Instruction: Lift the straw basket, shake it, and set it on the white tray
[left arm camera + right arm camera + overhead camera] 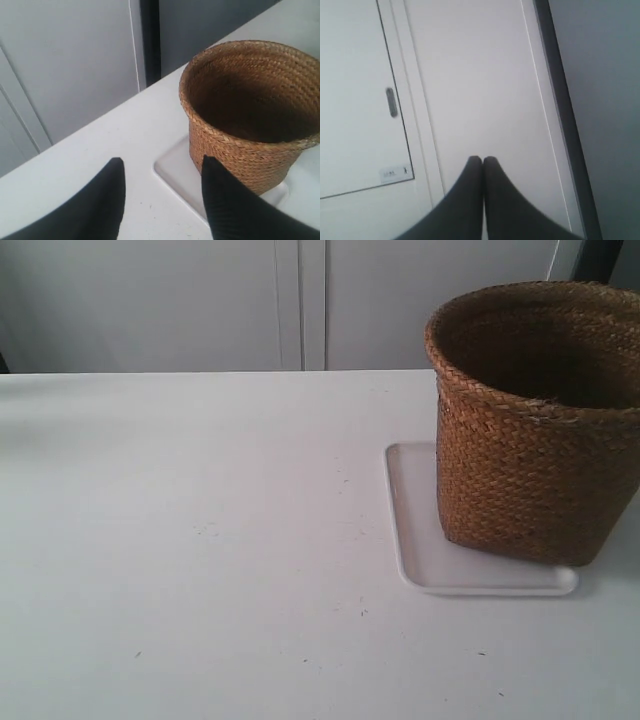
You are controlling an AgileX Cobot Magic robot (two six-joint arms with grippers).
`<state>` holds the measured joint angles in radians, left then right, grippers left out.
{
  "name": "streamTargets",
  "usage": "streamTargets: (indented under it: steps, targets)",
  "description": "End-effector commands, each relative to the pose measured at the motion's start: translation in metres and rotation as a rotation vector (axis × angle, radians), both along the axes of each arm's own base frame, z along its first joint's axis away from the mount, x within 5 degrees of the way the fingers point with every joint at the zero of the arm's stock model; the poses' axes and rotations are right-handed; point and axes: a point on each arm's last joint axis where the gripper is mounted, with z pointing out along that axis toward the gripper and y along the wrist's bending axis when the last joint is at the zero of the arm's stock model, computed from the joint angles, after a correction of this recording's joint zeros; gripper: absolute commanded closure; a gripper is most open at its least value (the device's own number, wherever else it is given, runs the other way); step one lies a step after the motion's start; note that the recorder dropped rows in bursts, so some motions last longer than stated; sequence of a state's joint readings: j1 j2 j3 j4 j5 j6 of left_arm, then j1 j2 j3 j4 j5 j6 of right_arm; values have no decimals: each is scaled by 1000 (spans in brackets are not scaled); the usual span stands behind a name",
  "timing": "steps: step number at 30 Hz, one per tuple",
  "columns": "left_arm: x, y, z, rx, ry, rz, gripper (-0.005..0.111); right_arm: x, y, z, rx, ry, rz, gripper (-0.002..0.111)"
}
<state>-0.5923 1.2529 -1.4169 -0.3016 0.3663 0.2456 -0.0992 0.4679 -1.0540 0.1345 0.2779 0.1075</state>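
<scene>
The straw basket (535, 425) stands upright on the white tray (420, 540) at the exterior view's right. No arm shows in that view. In the left wrist view the straw basket (250, 115) rests on the white tray (175, 172), its dark woven inside visible and holding nothing I can see. My left gripper (162, 165) is open, its two black fingers apart with nothing between them, a short way back from the basket and the tray's corner. My right gripper (483, 161) is shut on nothing and points at a wall, away from the table.
The white table (200, 540) stretches wide to the left of the tray. Behind it are grey cabinet doors (300, 300). The right wrist view holds a white door panel with a small handle (392, 102) and a dark vertical strip (565, 120).
</scene>
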Motion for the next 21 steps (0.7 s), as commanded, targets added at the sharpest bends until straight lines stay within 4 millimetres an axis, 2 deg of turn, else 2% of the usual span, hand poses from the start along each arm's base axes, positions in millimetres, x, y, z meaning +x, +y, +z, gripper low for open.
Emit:
streamTargets:
  steps: [1, 2, 7, 11, 15, 21]
  targets:
    - [-47, 32, -16, -105, -119, 40, 55, -68, 7, -15, -55, -134, -21, 108]
    - [-58, 40, -19, -137, -154, 50, 55, -81, 8, -18, -68, -150, -30, 108]
    - [-104, 68, -69, -241, -246, 67, 55, -143, 11, -47, -145, -200, -112, 108]
    - [-124, 86, -109, -287, -335, 89, 55, -149, 8, -56, -144, -16, -144, 108]
    - [-131, 96, -150, -265, -389, 113, 55, -146, 7, -67, -123, 115, -134, 108]
    - [-135, 99, -183, -201, -442, 109, 55, -145, 7, -73, -118, 176, -131, 108]
